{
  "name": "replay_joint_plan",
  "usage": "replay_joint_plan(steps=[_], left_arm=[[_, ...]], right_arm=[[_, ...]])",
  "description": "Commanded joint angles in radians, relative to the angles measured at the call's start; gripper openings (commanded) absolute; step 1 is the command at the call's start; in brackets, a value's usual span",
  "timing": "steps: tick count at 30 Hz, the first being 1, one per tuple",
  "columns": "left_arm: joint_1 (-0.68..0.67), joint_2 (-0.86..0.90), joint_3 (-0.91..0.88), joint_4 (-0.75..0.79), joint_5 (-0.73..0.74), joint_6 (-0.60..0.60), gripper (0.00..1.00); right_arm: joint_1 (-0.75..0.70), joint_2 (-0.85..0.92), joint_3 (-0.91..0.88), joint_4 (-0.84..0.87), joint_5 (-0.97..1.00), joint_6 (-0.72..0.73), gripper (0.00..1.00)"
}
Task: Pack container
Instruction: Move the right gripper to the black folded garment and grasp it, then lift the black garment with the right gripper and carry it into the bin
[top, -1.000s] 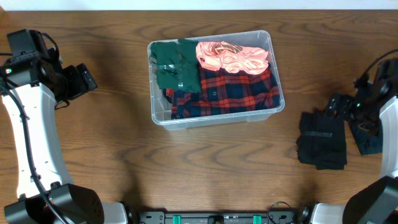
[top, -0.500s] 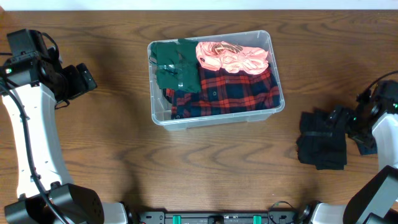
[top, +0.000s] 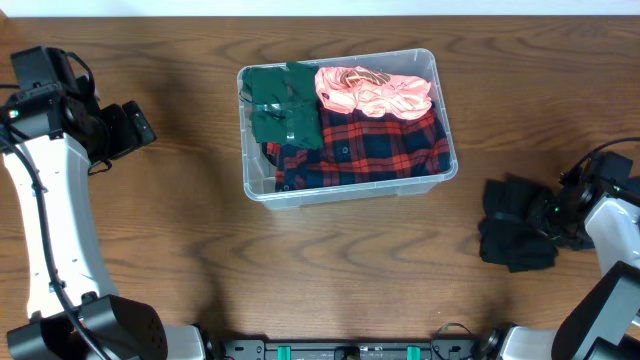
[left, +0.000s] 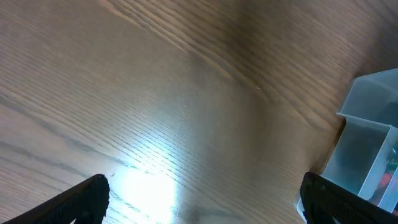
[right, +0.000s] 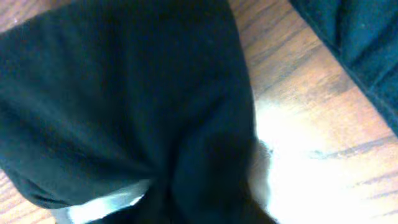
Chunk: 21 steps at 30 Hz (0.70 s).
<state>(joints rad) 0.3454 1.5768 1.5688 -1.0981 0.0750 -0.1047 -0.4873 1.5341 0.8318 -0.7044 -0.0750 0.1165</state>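
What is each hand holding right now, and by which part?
The left hand is open over bare table, holding nothing. The right hand is closing on the right edge of the black garment.

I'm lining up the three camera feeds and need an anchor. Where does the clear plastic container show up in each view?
Overhead: the container sits at top centre, filled with clothes.
Left wrist: only one corner of it shows, at the right edge.
Right wrist: not in it; a black garment fills most of the picture.
Shared landmark: the wooden table, whose grain shows in all three views.
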Motion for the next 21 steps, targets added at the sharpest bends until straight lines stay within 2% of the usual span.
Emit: replay_joint_plan(steps=[1, 9, 21], left_arm=[[0.003, 0.006, -0.008, 0.0, -0.001, -0.002, 0.98], [0.003, 0.006, -0.008, 0.001, -0.001, -0.002, 0.98], [0.003, 0.006, -0.008, 0.0, -0.001, -0.002, 0.98]], right_arm=[[-0.004, -0.002, -0.011, 0.01, -0.029, 0.003, 0.01], [-0.004, -0.014, 0.037, 0.023, -0.209, 0.011, 0.01], [-0.002, -0.108, 0.365, -0.151, -0.383, 0.01, 0.01]])
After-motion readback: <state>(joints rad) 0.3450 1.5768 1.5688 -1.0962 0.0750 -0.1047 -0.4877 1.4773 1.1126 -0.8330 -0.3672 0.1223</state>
